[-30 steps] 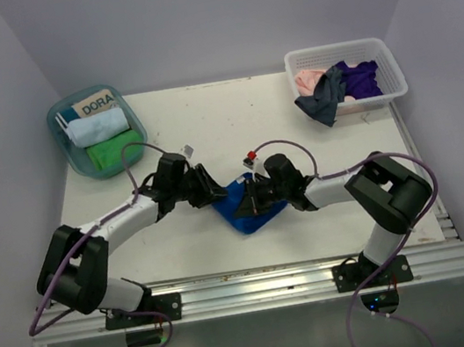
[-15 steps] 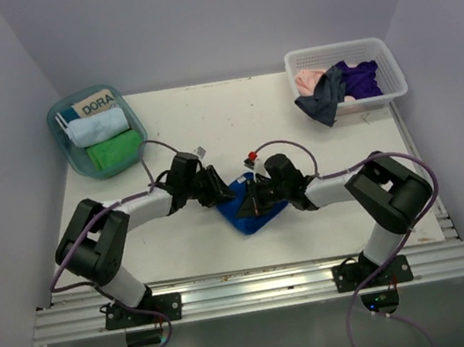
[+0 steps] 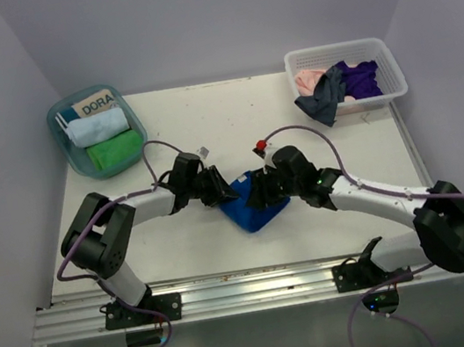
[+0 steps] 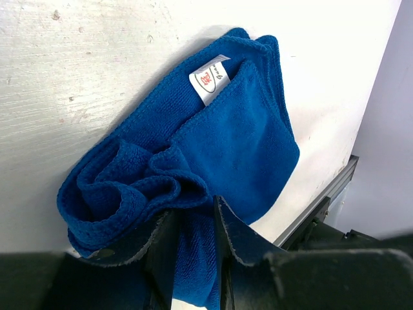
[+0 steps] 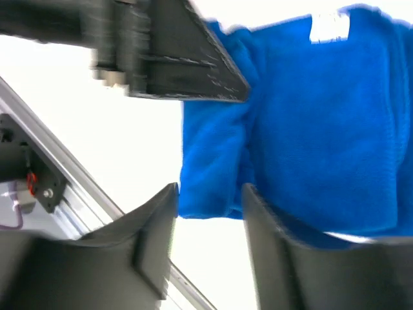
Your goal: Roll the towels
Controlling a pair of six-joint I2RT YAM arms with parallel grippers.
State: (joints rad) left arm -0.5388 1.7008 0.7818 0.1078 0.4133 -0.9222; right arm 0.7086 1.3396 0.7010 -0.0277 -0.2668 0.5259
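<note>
A royal blue towel (image 3: 255,212) lies bunched and partly rolled near the middle of the table, its white tag (image 4: 210,79) on top. My left gripper (image 3: 227,193) is at the towel's left end and, in the left wrist view, is shut (image 4: 193,208) on a thick fold of the blue towel (image 4: 239,142). My right gripper (image 3: 262,193) is at the towel's right side. In the right wrist view it stands part open (image 5: 210,190) over the towel's edge (image 5: 213,174), with blue cloth between its fingertips. The left gripper's finger (image 5: 193,71) shows blurred at the top of that view.
A teal bin (image 3: 65,152) at the back left holds a rolled light blue towel (image 3: 96,128), a green one (image 3: 114,149) and a DORA card. A white basket (image 3: 390,69) at the back right holds pink, grey and purple towels. The metal rail (image 3: 260,289) runs along the near edge.
My right gripper has opened and let go of the blue towel, and its arm has swung out to the right. My left gripper has pushed rightward onto the towel's left end.
</note>
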